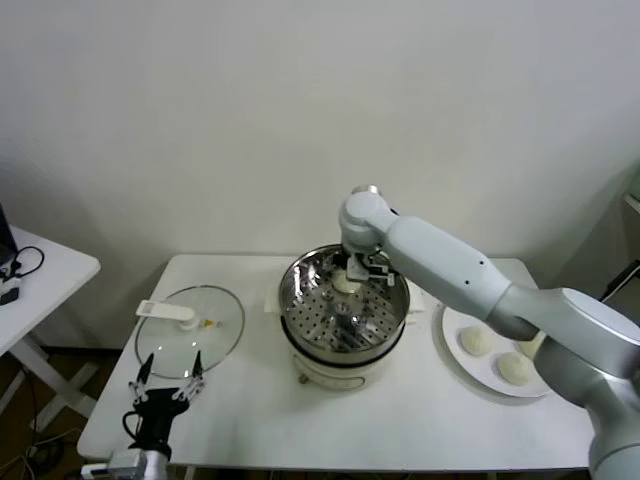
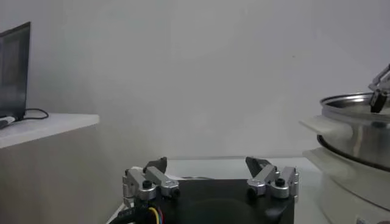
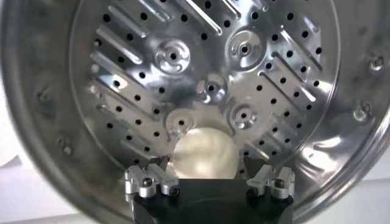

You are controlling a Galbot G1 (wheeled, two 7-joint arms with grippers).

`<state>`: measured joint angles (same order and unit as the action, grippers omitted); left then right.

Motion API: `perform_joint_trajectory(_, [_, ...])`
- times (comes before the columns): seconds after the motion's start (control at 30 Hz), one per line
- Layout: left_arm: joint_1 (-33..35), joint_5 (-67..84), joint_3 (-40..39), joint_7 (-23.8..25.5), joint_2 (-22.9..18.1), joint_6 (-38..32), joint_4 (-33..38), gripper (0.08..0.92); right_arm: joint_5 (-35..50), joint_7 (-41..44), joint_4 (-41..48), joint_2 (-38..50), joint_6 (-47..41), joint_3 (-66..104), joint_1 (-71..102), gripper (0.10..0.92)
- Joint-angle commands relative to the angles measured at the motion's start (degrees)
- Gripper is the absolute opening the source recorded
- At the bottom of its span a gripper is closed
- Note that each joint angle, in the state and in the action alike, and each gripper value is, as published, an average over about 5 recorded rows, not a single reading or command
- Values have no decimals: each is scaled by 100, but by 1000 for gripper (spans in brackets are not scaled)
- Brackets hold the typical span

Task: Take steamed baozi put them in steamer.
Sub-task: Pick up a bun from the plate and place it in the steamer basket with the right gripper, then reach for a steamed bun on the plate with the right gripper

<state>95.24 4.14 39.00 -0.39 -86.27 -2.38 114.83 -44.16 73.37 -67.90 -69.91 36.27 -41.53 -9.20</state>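
Note:
The steamer (image 1: 300,300) stands mid-table, a shiny steel pot with a perforated tray (image 3: 201,67) on a cream base. My right gripper (image 1: 352,268) reaches into it at the far side. Its fingers (image 3: 159,165) are spread wide on either side of one cream-white baozi (image 3: 204,152), which rests on the tray (image 1: 345,284) without being pinched. Three more baozi (image 1: 475,340) (image 1: 516,369) (image 1: 531,346) lie on the white plate (image 1: 450,355) to the right. My left gripper (image 1: 167,375) is open and empty, parked at the table's front left (image 2: 207,176).
The round glass lid (image 1: 190,330) with a white handle (image 1: 165,312) lies flat left of the steamer, just beyond the left gripper. A second white table (image 1: 40,275) stands off to the left. The steamer's side (image 2: 359,146) shows in the left wrist view.

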Motion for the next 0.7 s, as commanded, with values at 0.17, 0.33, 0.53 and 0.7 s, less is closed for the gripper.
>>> perform_joint_trajectory(0.17, [2,-3,-25,2,17,-2,19,823,1254,219,-736,850,-137,-278,-922,823])
perform_joint_trajectory(0.33, [10,5,-35,6,46,-8,36,823,2866,360,-1044,1695,-947,-973,-1809,823])
perform_joint_trajectory(0.53, [68,34,-58,11,64,-58,23,823,5409,-271,-781,2842,-2962,-1986,-2525,823])
perform_joint_trajectory(0.7, [75,49,-64,10,84,-79,5,823,6109,-795,-451,3628,-3888,-1819,-1914,823])
